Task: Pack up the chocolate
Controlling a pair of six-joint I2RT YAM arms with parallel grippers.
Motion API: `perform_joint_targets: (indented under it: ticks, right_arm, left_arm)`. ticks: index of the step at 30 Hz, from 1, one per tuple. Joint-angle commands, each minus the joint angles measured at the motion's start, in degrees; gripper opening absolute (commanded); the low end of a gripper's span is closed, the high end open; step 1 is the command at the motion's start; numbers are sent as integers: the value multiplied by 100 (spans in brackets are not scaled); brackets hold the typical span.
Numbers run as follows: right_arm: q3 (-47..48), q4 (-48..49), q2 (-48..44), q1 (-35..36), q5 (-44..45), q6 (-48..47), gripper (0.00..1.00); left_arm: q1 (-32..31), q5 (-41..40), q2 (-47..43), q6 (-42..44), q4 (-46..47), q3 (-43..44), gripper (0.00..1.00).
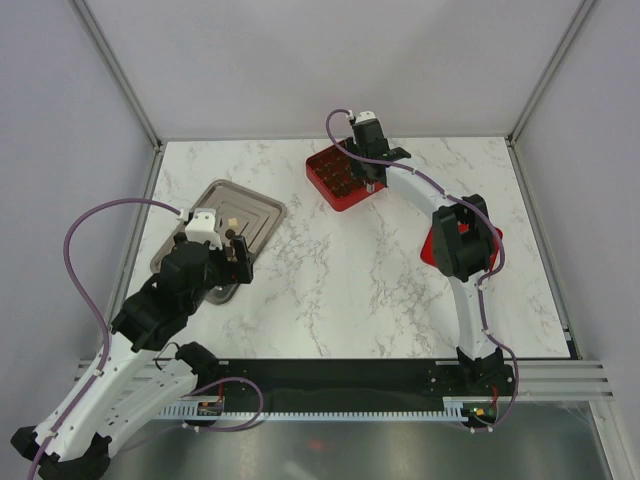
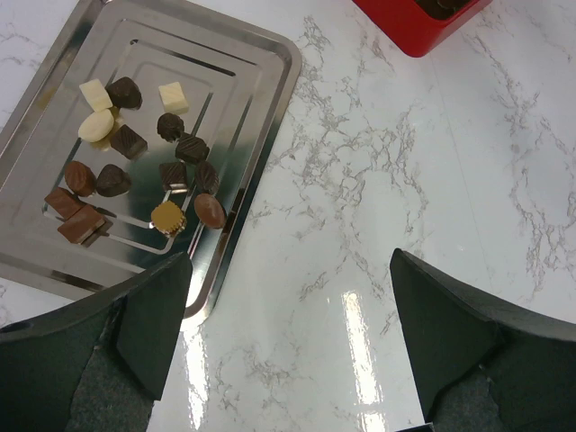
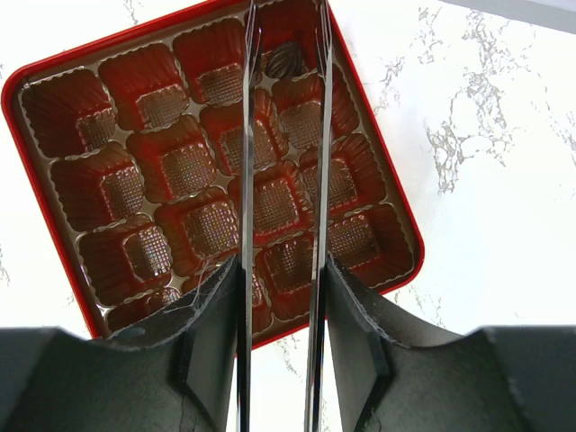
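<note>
Several chocolates [image 2: 135, 162], mostly dark brown with a few pale cream, lie on a steel tray [image 2: 270, 108] at the table's left [image 1: 255, 215]. My left gripper [image 2: 288, 333] is open and empty over bare marble just right of the tray [image 1: 232, 262]. My right gripper [image 3: 281, 306] is shut on metal tongs [image 3: 247, 180] and holds them over the red gridded box [image 3: 108, 180] at the back centre [image 1: 335, 190]. One dark chocolate [image 3: 285, 60] sits in a far compartment between the tong tips; the tips look slightly apart from it.
A red lid [image 1: 497, 245] lies on the table at the right, partly under my right arm. Marble table surface runs between the tray and the box. Frame posts stand at the back corners.
</note>
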Motion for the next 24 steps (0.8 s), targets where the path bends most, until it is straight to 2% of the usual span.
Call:
perform_joint_targets:
  ticks: [1, 6, 13, 19, 24]
  right_arm:
    - [155, 124, -512, -30, -116, -1, 47]
    - [-206, 168, -1057, 49, -477, 175, 46]
    - [-768, 326, -1445, 777, -503, 176, 46]
    - [-971, 607, -1322, 1691, -652, -35, 46]
    - [-761, 652, -875, 2114, -855, -167, 47]
  left_arm:
    - [9, -146, -66, 187, 283, -17, 100]
    - [9, -163, -206, 187, 301, -35, 100]
    - [9, -85, -593, 222, 424, -79, 100]
    - [9, 21, -1076, 283, 626, -176, 100]
    - [9, -32, -1226, 266, 644, -211, 100]
